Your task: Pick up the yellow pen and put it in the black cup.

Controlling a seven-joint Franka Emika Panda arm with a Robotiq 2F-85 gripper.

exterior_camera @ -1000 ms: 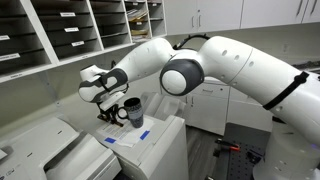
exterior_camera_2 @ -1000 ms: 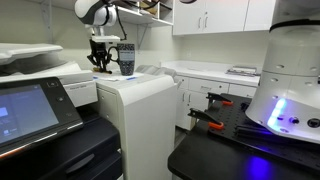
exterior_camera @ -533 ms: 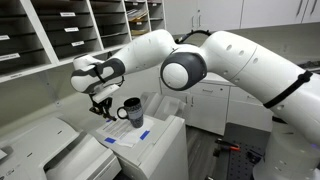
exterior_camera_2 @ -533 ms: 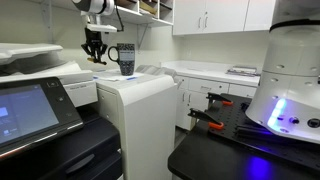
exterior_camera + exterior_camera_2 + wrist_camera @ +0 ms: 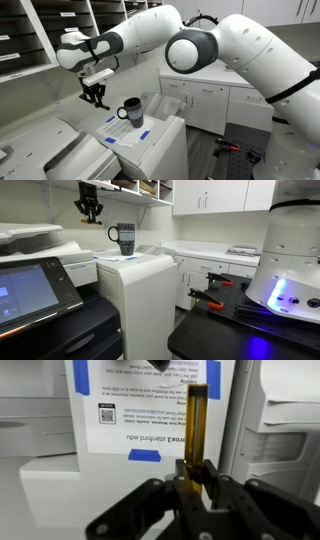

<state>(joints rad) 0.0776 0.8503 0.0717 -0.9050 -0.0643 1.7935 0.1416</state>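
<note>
Since about a second ago the arm has lifted and swung away from the black cup (image 5: 131, 112), so the pincer (image 5: 95, 97) now hangs higher and off to the side of the cup instead of close beside it. The cup has not shifted.

In the wrist view the pincer (image 5: 195, 475) is clamped on the yellow pen (image 5: 195, 425). The amber barrel runs straight out from between the fingers, and most of its length is free. In the second exterior view the pen can just be made out.

The step in hand looks like lifting the pen away from the cup. If the pen is to go into the cup, the arm should bring the pen's free end above the cup's mouth and line it up inside the rim. It should lower the tip below the rim before the fingers part, or the pen may strike the edge and tip the cup or skid off.

The cup (image 5: 123, 238) stands upright on the white desk (image 5: 135, 262), near a printed sheet (image 5: 150, 410) fixed down with blue tape (image 5: 150, 455). Pigeonhole shelves (image 5: 60, 35) line the wall behind. A copier (image 5: 40, 245) stands beside the desk, and wall cabinets (image 5: 210, 195) hang further along.
</note>
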